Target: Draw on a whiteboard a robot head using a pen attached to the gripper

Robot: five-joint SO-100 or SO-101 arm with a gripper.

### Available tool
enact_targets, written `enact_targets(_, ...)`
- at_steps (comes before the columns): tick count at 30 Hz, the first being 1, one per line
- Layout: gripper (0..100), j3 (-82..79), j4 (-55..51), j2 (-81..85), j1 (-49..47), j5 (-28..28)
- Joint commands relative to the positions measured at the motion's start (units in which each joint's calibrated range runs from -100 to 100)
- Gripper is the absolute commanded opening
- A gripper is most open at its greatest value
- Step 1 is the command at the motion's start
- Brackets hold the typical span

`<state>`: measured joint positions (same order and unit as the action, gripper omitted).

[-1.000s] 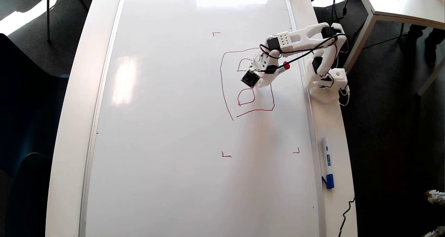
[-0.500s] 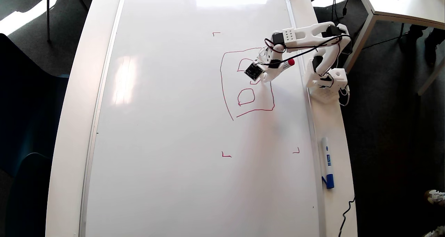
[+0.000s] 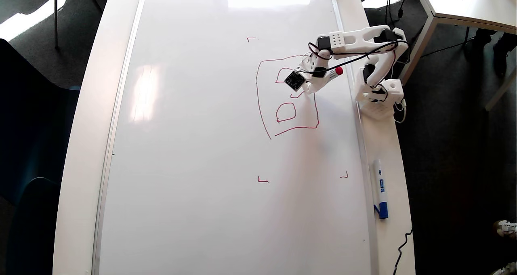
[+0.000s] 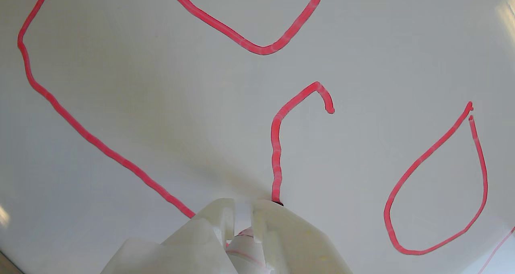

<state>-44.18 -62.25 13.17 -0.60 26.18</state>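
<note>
The whiteboard (image 3: 194, 145) covers most of the table. The robot head (image 3: 257, 90) is a partial red outline with a closed rounded shape and open strokes inside. My gripper (image 3: 305, 90) hangs over the drawing's upper right part and is shut on the pen (image 3: 330, 74), whose red end points toward the arm's base. In the wrist view the white fingers (image 4: 209, 225) clamp the pen (image 4: 245, 244), and its tip touches the whiteboard (image 4: 161, 105) at the lower end of a hooked red stroke (image 4: 276, 145). Other red curves lie around it.
A white marker with a blue cap (image 3: 380, 190) lies on the table strip right of the board. The arm's base (image 3: 379, 95) stands at the table's right edge. Small red corner marks (image 3: 262, 180) frame the drawing area. Black cables trail off the table.
</note>
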Motion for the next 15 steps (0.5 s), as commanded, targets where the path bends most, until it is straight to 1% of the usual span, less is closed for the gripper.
enact_targets(1,1,0.46,2.21,-0.55,0.86,0.04)
enact_targets(7,1,2.64,4.47,-1.05,2.33,-0.07)
enact_targets(15,1,8.27,4.56,-6.67,1.75,-0.07)
